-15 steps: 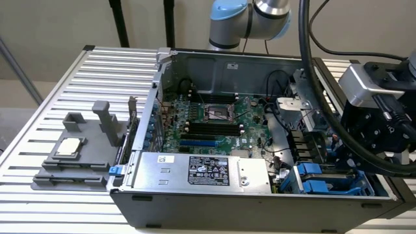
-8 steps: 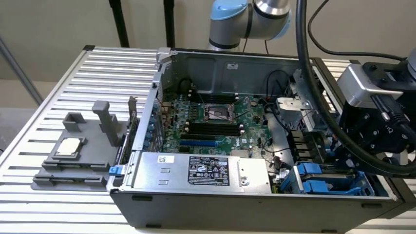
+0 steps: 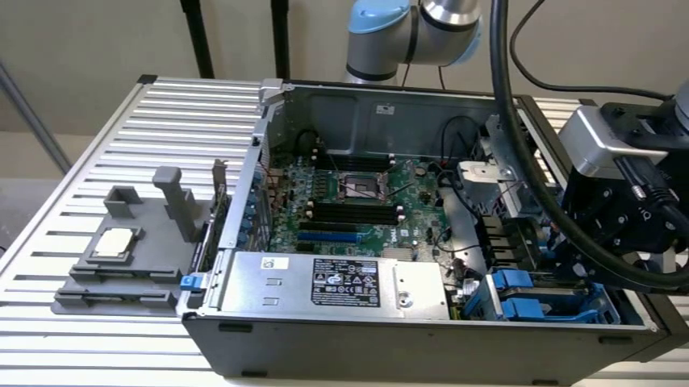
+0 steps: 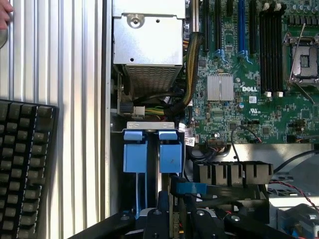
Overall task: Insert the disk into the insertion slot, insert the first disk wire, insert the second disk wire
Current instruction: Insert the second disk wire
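Pincer (image 3: 582, 266) noted low over the case corner at the exterior view's right, above the dark drive cage. Whether it is spread or pressed together cannot be told. In the wrist view the pincer (image 4: 172, 219) is seen just short of two blue tabs (image 4: 170, 155) standing side by side.

Insertion slot (image 3: 530, 297) taken to be a bay of that cage, beside the silver power supply (image 3: 334, 282). A thin blue strip (image 4: 192, 188), edge-on, is seen just ahead of the pincer. Whether it is the rim of the disk's carrier cannot be told, so the disk is placed, as a judgement only, at or in the cage.

Handling, judged: disk expected to be dense for its bulk, rigid, smooth-faced and easily harmed by knocks. Plastic carrier likely to flex a little. Hold best taken across the carrier's long side rails, away from the label face and the connector end.

Also recorded: motherboard (image 4: 249, 74); keyboard (image 4: 25, 169) lying on the slatted bench (image 3: 108, 145); grey fixture (image 3: 129, 258) set well apart from the pincer.
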